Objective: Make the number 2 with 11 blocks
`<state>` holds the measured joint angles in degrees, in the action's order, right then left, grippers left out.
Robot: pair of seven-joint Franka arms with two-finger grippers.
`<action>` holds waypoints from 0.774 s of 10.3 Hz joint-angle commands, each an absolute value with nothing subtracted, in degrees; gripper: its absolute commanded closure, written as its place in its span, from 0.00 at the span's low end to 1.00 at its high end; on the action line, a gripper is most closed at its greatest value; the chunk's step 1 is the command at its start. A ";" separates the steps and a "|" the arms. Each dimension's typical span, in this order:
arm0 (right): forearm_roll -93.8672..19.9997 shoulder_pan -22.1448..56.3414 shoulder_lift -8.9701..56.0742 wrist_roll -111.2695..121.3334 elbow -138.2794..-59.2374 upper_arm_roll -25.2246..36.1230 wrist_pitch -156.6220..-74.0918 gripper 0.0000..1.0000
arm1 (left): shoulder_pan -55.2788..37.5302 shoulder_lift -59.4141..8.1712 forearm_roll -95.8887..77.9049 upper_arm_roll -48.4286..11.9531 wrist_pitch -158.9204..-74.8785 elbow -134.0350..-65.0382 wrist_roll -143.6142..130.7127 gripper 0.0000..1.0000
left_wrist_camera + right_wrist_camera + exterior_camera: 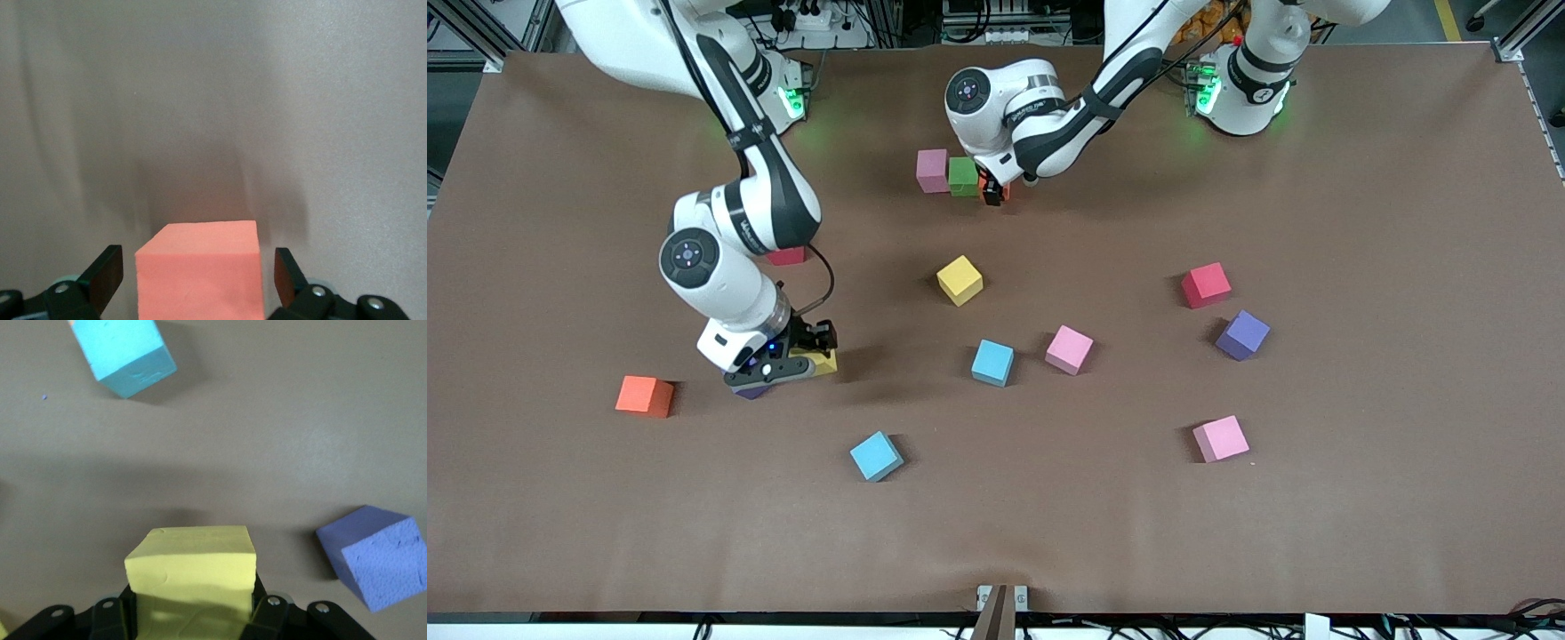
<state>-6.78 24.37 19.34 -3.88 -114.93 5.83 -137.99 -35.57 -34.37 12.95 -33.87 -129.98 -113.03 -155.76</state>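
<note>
- The right gripper (811,354) is seen clenched on the held yellow block (191,563), high over the counter (1360,498) toward the right arm's end.
- The coming move is judged to run toward 1 o'clock, up to the started row; the loose yellow block (959,280) sits close to that line and should be skirted.
- In the row, the pink block (932,170) and green block (963,175) are touching.
- The left gripper (991,194) is released, its fingers apart from the orange block (200,280) set beside the green; open room lies at 3 o'clock.
</note>
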 commanded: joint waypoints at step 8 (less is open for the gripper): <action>-8.26 34.79 -1.38 -14.22 -131.73 7.91 -134.21 0.64 | -34.46 -27.16 15.12 -34.02 -116.28 -108.55 -140.49 0.00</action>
